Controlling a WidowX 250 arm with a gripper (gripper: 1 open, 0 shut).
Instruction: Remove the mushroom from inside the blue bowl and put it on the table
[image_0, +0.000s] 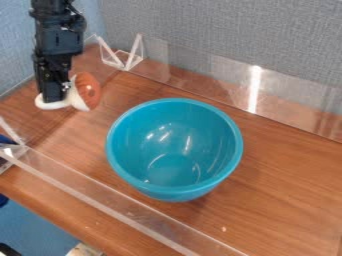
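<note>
One step left: release. My tool (54, 92) points down at far-left counter (287, 160), clenched on mushroom (80, 90), well clear of empty blue bowl (175, 150). Next, by my guess: unclench, lift straight up.

Glossy plastic blue bowl (174, 150); wood-grain table (287, 190); clear acrylic walls (261, 90).

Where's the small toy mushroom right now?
In the camera view, the small orange-capped toy mushroom is out of the glossy teal-blue bowl, at the far left, under the black gripper.
</note>
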